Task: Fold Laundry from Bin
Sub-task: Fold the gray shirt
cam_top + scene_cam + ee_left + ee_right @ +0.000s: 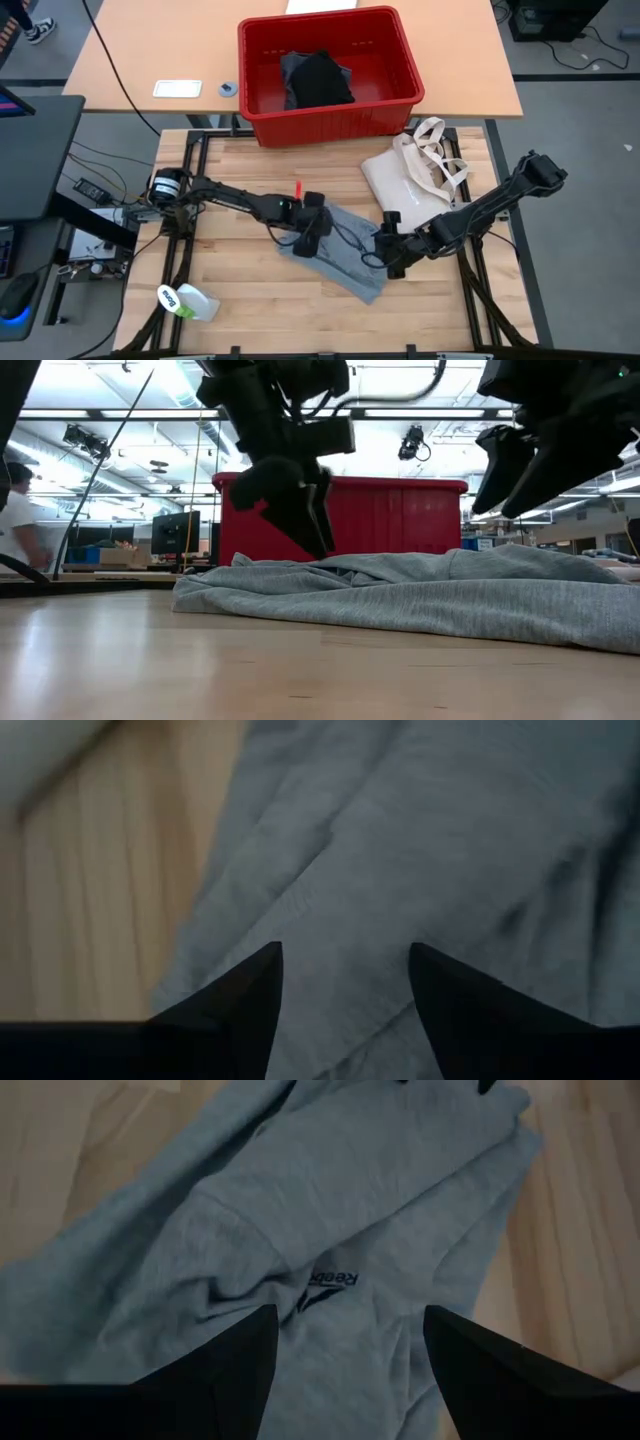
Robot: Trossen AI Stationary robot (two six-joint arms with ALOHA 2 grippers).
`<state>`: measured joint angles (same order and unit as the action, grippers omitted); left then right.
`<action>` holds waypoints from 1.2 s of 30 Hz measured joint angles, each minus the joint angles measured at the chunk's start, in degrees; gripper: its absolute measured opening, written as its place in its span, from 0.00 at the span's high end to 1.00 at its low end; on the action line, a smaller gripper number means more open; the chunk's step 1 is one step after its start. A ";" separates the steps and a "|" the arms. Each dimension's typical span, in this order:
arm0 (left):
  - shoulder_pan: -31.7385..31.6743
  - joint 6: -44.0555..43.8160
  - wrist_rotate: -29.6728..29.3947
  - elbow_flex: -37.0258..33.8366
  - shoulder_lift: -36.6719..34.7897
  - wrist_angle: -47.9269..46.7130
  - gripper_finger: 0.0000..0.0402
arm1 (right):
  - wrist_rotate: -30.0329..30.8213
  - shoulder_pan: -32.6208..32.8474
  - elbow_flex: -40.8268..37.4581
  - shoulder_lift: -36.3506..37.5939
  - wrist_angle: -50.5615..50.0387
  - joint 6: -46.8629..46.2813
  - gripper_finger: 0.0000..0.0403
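A light grey T-shirt (345, 255) lies crumpled on the wooden table, its small chest mark (330, 1287) facing up. My left gripper (308, 240) stands open over the shirt's left part, fingers slanting down, tips close to the cloth (345, 950). My right gripper (392, 255) is open over the shirt's right part and hangs clear above it (510, 500). The red bin (330, 125) stands at the far edge, with a black garment (320, 80) lying in it. My left gripper's open fingertips (322, 548) come down slanting to the ridge of the shirt's left part (300, 565). I cannot tell whether they touch the cloth.
A cream tote bag (410, 175) lies on the table's far right, beside the shirt. A white bottle with a green cap (185, 300) lies near the front left corner. Bare wood shows on the near side of the shirt.
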<state>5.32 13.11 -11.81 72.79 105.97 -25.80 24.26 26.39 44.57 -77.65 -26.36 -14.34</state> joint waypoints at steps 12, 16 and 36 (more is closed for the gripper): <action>3.68 18.04 -2.17 0.00 0.27 0.75 0.47 | 0.12 0.00 -6.05 0.00 11.10 -1.08 0.36; 2.72 18.23 -3.15 -0.07 1.23 0.26 0.47 | 0.12 0.00 -6.36 0.00 13.66 -1.04 0.36; 2.10 17.96 -6.37 -0.02 3.57 1.69 0.98 | 0.08 0.19 -6.36 0.00 16.38 -0.50 0.36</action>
<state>7.41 31.07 -18.18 72.77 109.54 -24.11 24.34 26.59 38.22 -77.64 -9.98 -14.83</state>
